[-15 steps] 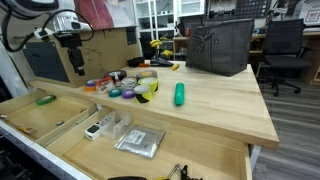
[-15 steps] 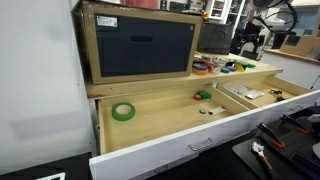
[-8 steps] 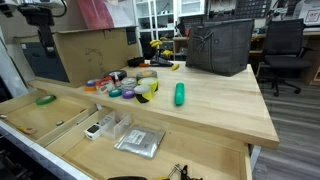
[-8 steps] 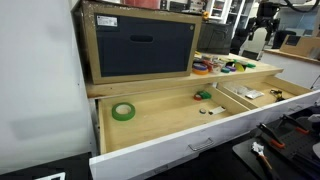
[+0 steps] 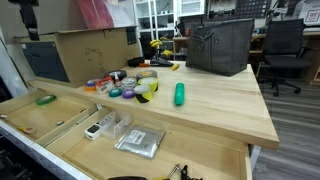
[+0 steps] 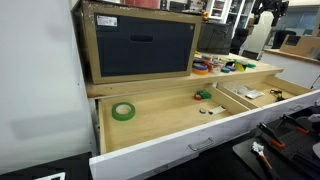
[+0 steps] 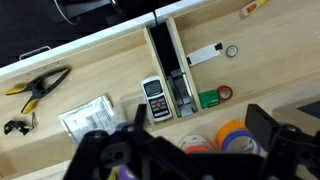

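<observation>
My gripper is open and empty, its two black fingers spread wide, high above the workbench. In both exterior views it shows only at the top edge. Straight below it in the wrist view lie several coloured tape rolls on the wooden tabletop; they also show in both exterior views. Beside them one open drawer holds a grey handheld meter and another a small red ring. Nothing touches the fingers.
A green cylinder lies on the tabletop. A dark grey bag and a cardboard box stand at the back. The drawers hold a green tape roll, a plastic bag and pliers.
The gripper has risen up to the top edge of both exterior views. Nothing on the bench has moved.
</observation>
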Controlling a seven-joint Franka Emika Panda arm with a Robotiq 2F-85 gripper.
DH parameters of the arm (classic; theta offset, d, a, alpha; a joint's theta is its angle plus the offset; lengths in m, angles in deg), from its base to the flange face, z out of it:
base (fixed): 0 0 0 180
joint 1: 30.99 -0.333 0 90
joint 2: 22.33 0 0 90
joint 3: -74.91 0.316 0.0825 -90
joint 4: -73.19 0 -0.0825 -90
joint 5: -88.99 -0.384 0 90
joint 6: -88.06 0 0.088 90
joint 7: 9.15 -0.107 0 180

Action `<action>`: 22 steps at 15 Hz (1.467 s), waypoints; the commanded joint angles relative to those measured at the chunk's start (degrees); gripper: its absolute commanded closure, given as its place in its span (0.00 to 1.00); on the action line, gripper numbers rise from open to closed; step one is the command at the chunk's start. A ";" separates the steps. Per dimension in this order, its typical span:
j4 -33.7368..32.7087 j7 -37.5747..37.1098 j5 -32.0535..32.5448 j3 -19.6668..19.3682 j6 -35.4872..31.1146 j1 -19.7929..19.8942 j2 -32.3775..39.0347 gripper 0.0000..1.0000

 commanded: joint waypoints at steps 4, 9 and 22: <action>-4.40 -1.81 -2.80 0.04 5.18 0.58 -1.10 0.00; -0.67 -1.46 -3.18 -0.98 5.08 1.67 -6.74 0.00; 23.08 -5.67 -7.12 4.33 -25.53 0.31 -9.81 0.00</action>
